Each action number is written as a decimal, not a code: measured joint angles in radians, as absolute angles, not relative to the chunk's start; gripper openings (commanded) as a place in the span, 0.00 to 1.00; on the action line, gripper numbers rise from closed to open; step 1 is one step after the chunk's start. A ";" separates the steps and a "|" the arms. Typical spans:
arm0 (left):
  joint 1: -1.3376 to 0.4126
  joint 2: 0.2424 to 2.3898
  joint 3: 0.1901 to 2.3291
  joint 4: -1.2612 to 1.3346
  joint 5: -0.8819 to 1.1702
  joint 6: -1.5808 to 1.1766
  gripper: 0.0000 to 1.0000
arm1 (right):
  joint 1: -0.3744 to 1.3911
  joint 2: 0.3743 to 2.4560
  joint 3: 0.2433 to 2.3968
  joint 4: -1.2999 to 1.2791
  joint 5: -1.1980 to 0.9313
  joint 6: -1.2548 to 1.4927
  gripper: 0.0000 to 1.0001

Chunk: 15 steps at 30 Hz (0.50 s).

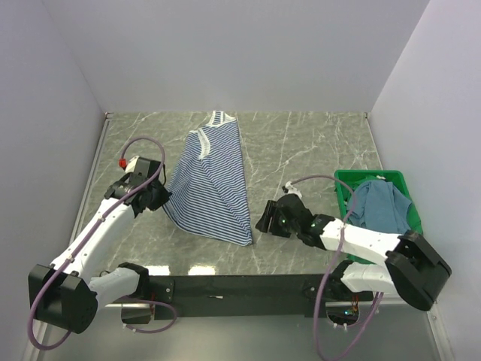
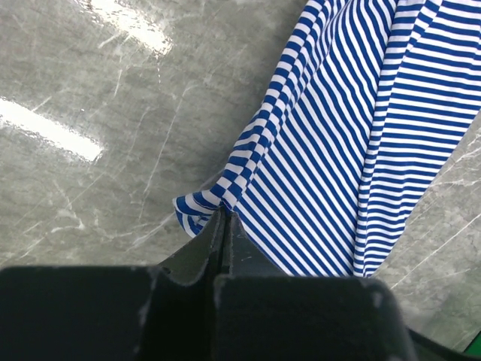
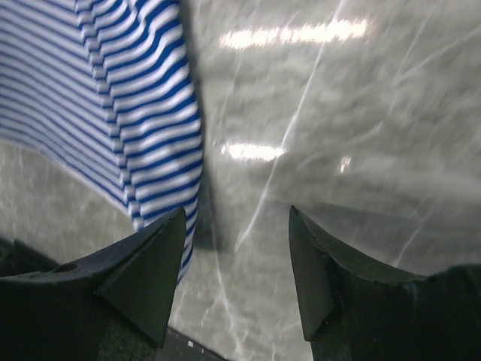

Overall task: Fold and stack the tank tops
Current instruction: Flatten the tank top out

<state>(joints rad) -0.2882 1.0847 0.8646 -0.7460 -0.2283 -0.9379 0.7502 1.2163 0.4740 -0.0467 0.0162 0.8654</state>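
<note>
**Items, counted**
- Tank tops: 2.
  - Striped tank top [image 1: 214, 184], navy/white w/ white neck trim, qty 1. Lies on table [image 1: 308, 150], centre-left. Neck points to the far wall, hem toward the arm bases. Rough wedge shape, narrow at neck, wide at hem, creased down the middle.
  - Teal tank top [image 1: 383, 207], qty 1. Heaped in green crate [image 1: 340, 188] at right side of table, well apart from the striped one.
- Crates: 1.
- Arms: 2, one gripper each.

**Grippers**
- Left gripper [image 2: 224, 216]: fingers pressed together, pinching a small fold at the striped top's left edge. Cloth puckers at the tips.
- Right gripper [image 3: 237, 218]: fingers spread wide, only bare table between them. Sits low, just beside the top's near-right hem corner. Its left finger is next to the hem; contact can't be told.

**Surface / room**
- Table: grey-green marble look, glossy, w/ bright light patches.
- Walls [image 1: 240, 53]: plain white, on 3 sides.
- Black rail [image 1: 240, 286] along near edge, carries both arm bases.
</note>
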 measured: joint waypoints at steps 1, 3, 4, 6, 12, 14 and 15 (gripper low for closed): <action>-0.288 1.085 0.862 -0.744 -0.226 -0.938 0.01 | 0.769 1.199 0.464 -0.049 0.023 0.873 0.64; -0.288 1.085 0.857 -0.741 -0.222 -0.938 0.01 | 0.819 1.152 0.453 -0.057 0.051 0.885 0.64; -0.288 1.085 0.853 -0.740 -0.221 -0.938 0.01 | 0.849 1.126 0.453 -0.065 0.075 0.889 0.64; -0.288 1.085 0.851 -0.739 -0.216 -0.938 0.01 | 0.896 1.089 0.456 -0.069 0.114 0.893 0.64; -0.288 1.085 0.849 -0.732 -0.207 -0.938 0.00 | 0.993 1.121 0.514 -0.105 0.220 0.885 0.57; -0.288 1.085 0.849 -0.729 -0.207 -0.938 0.00 | 1.011 1.157 0.539 -0.115 0.240 0.877 0.56; -0.288 1.084 0.848 -0.728 -0.207 -0.938 0.01 | 1.019 1.177 0.550 -0.118 0.249 0.873 0.54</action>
<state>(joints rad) -0.2882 1.0843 0.8482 -0.7284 -0.2066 -0.9379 1.0195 1.1767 0.5499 -0.1184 0.2485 0.8730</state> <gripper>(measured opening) 0.012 0.561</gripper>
